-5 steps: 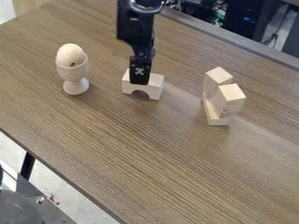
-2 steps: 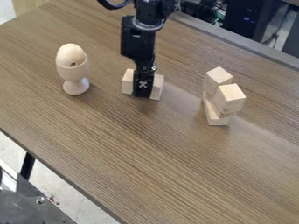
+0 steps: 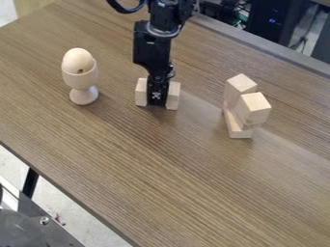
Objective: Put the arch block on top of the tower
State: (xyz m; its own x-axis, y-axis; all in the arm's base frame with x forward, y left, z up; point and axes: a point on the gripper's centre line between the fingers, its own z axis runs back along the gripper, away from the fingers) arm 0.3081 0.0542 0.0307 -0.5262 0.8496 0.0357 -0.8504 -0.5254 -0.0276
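So the surface (image 3: 161, 169) is brown wood-grain running right across the middle, with a soft pale sheen toward 4 o'clock and a greyish edge strip (image 3: 258, 43) from about 12 to 3. Past that, around 1 o'clock, there's some black equipment (image 3: 261, 17) with tiny blue lights (image 3: 275, 21) plus loose cables (image 3: 303, 42). Down at 7 to 8 you get pale floor (image 3: 64, 205), a black leg (image 3: 30, 182) and a grey metal plate (image 3: 51, 234).
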